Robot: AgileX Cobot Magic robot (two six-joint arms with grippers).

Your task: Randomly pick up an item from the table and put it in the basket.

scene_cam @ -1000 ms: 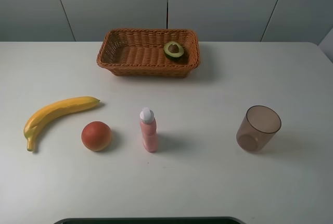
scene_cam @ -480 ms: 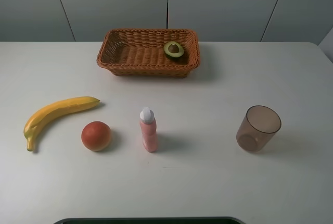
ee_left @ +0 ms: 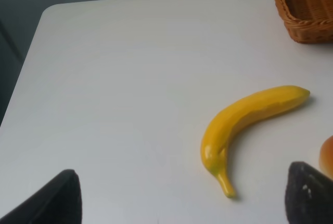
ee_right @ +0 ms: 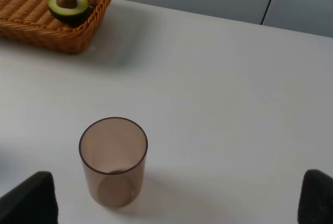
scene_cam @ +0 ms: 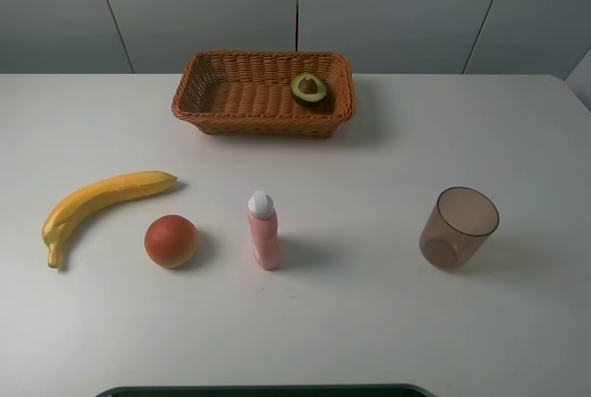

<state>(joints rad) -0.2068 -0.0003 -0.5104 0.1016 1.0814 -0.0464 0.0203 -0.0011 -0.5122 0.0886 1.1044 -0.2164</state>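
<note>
The halved avocado lies cut side up in the right end of the brown wicker basket at the back of the white table. It also shows in the right wrist view, inside the basket. My left gripper is open and empty, low over the table near the banana. My right gripper is open and empty, with the brown cup in front of it. Neither gripper shows in the exterior high view.
A yellow banana lies at the left, also in the left wrist view. An orange-red fruit and a pink bottle stand in the middle. A translucent brown cup stands at the right, also in the right wrist view.
</note>
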